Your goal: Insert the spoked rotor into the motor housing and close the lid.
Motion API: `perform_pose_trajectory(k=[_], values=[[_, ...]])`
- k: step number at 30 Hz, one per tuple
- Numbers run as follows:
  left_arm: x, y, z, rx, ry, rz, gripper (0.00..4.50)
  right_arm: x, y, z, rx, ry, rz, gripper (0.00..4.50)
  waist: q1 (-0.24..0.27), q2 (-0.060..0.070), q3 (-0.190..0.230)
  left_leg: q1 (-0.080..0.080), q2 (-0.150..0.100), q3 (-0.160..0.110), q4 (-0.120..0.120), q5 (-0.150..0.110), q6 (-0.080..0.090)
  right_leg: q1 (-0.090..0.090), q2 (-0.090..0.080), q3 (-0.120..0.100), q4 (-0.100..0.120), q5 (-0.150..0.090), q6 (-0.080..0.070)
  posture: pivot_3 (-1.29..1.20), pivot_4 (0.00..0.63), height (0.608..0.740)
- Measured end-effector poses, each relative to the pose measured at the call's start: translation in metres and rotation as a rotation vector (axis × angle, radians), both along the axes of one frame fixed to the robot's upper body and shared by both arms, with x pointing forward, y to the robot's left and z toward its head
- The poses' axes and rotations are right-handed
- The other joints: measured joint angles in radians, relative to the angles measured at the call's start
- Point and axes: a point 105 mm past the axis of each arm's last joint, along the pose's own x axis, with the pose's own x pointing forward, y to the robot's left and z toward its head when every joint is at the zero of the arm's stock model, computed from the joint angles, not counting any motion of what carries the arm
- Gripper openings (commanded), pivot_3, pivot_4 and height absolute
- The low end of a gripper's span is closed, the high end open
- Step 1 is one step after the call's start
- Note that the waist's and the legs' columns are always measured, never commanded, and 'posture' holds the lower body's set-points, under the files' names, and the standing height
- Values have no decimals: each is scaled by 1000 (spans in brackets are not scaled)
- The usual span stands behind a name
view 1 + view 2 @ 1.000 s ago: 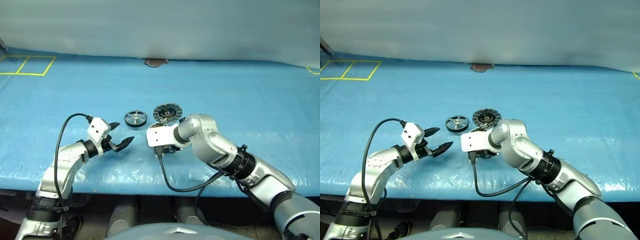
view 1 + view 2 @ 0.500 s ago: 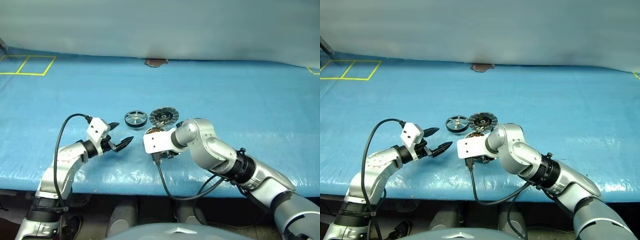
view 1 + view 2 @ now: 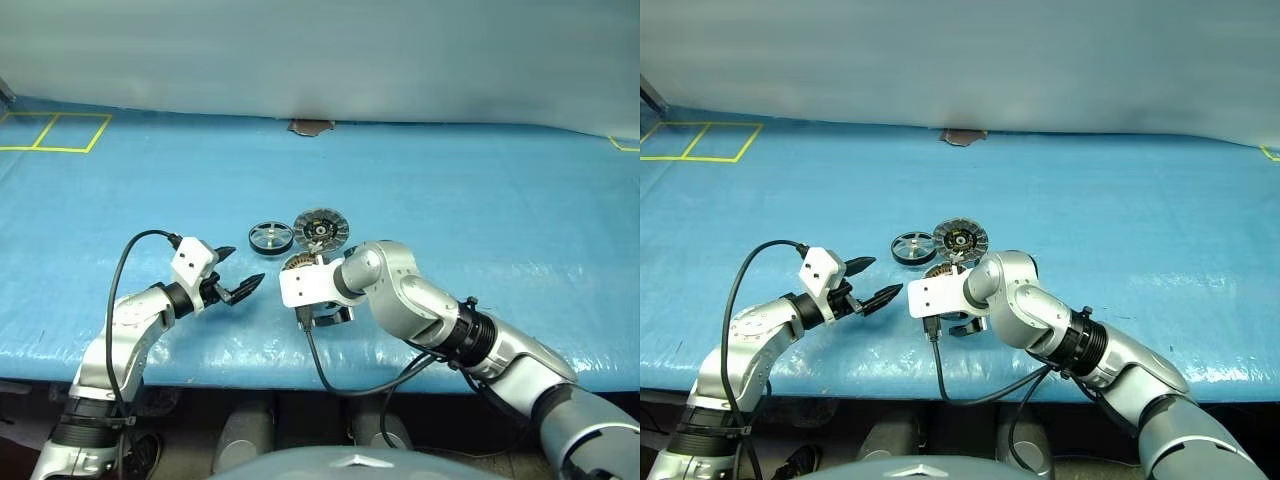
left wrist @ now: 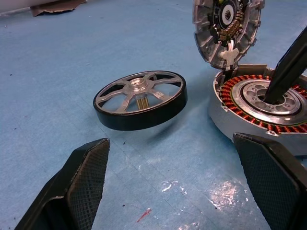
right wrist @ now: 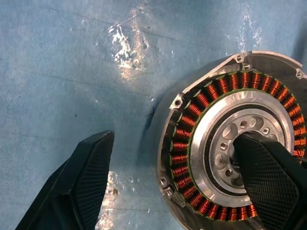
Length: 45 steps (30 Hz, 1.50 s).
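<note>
The spoked rotor (image 3: 271, 237) (image 4: 140, 99) lies flat on the blue mat, a dark ring with silvery spokes. Just right of it sits the motor housing (image 5: 192, 124) (image 4: 259, 103), its coppery windings showing. The lid (image 3: 319, 229) (image 4: 228, 24) stands up open at the housing's far rim, ribbed face toward me. My right gripper (image 5: 175, 141) is open and points down over the housing. One finger (image 4: 288, 67) reaches the silver centre, the other is over the mat outside the rim. My left gripper (image 3: 247, 263) (image 4: 170, 140) hovers open and empty, a little short of the rotor.
Yellow tape squares (image 3: 55, 130) mark the mat's far left corner. A brown scrap (image 3: 312, 125) lies at the far edge. The table's front edge (image 3: 300, 365) runs just behind both arms. The right wrist's black cable (image 3: 330, 375) loops over it.
My right arm has shifted left, and the housing with its upright lid has slid left with it, closer to the rotor. The left arm and the rotor have stayed put.
</note>
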Motion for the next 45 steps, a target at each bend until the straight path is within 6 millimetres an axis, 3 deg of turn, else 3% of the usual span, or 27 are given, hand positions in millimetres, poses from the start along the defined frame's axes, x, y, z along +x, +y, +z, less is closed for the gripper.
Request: perform_pose_trajectory(k=[7, 21, 28, 34, 41, 45], values=[[4, -2, 5, -2, -18, -10, 4500, -1, -4, 10, 45, 31, -35, 4008, 9, 0, 0, -4, 0, 0, -1, 0, 0, -2, 0, 0, 0, 2, 3, 0, 150, 740], [10, -12, 7, -17, -20, -65, 4500, 0, -13, 47, 129, -105, -68, 4008, 12, 0, 0, -7, 0, 0, -1, 0, 0, -2, 0, 0, -1, 2, 3, 0, 150, 740], [13, -13, 8, -9, -10, -106, 4500, -4, -61, 76, 268, -206, -303, 4008, 25, 0, 1, -10, -1, 0, 0, 0, 0, -3, -1, -1, -2, 2, 4, 0, 150, 740], [16, -17, 17, -12, -30, -141, 4500, -3, -95, 100, 489, -320, -520, 4008, 29, -1, 1, -10, -1, 0, 0, 0, 1, -2, -1, -2, -2, 2, 4, 0, 150, 740], [14, -19, 17, -24, -21, -169, 4500, 1, -146, 93, 739, -384, -885, 4008, 29, 0, 1, -10, -1, 1, 1, 0, 1, -3, -1, -1, -1, 2, 4, 0, 150, 740], [12, -21, 16, -30, -2, -193, 4500, -11, -155, 55, 875, -229, -1044, 4008, 28, 0, 1, -10, 0, 0, 0, 0, 1, -2, -1, -1, -2, 2, 3, 0, 150, 740]])
